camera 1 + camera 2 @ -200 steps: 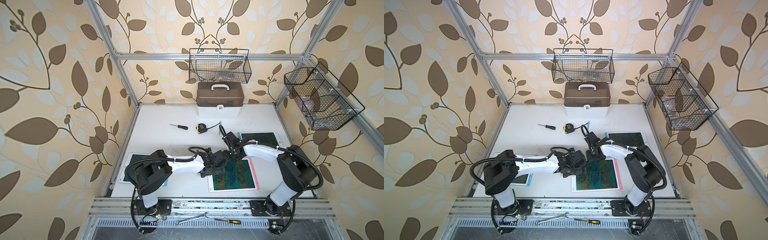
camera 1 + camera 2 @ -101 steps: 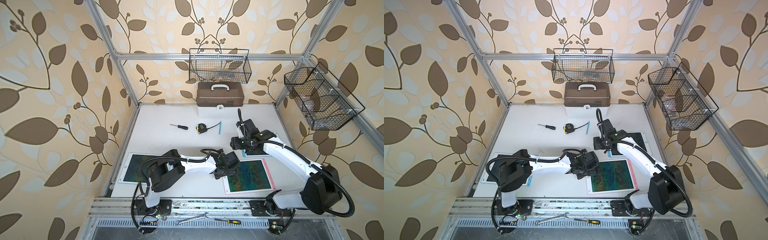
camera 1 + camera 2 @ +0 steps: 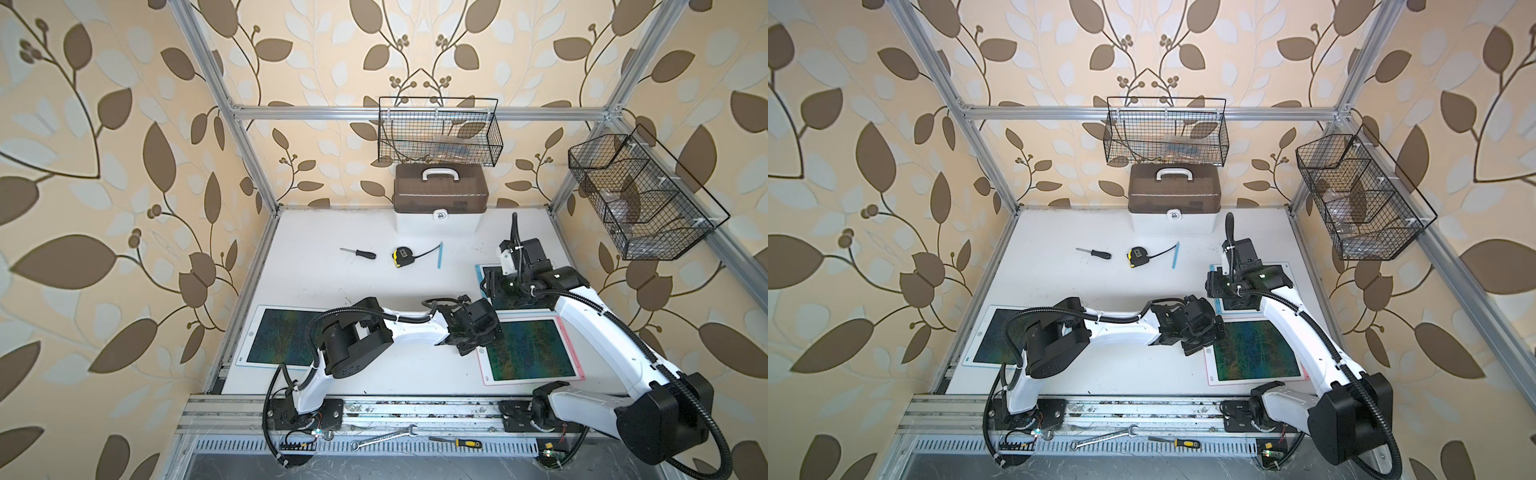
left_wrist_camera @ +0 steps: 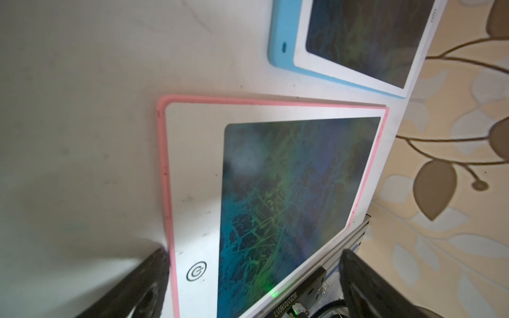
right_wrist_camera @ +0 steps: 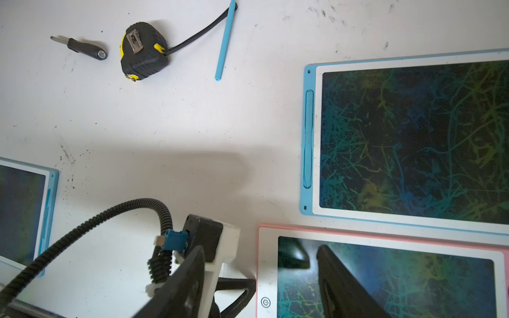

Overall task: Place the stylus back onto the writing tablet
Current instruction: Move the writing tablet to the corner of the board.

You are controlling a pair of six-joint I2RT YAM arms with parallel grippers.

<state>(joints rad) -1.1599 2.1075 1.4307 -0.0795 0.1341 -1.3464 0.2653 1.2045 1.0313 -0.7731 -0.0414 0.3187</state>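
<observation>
The blue stylus point(image 3: 439, 254) point(image 5: 225, 41) lies loose on the white table beside the tape measure's cord, well away from both grippers. A pink-framed writing tablet point(image 3: 530, 351) point(image 4: 289, 192) lies at the front right. My left gripper point(image 3: 482, 343) point(image 4: 253, 289) is open and straddles that tablet's left edge near its power button. My right gripper point(image 3: 490, 291) point(image 5: 261, 286) is open and empty, hovering above the left part of the blue-framed tablet behind the pink one. A blue-framed tablet point(image 5: 413, 137) lies just behind the pink one, largely hidden under the right arm in both top views.
Another blue-framed tablet point(image 3: 278, 336) lies front left. A small screwdriver point(image 3: 359, 253) and a tape measure point(image 3: 402, 256) sit mid-table. A brown toolbox point(image 3: 440, 195) stands at the back, with wire baskets point(image 3: 438, 133) point(image 3: 640, 199) on the walls. A wrench point(image 3: 384, 438) lies on the front rail.
The pink tablet has slid to the right along the front, with my open left gripper moving right at its edge. My right arm has swung right and back over the rear blue tablet.
</observation>
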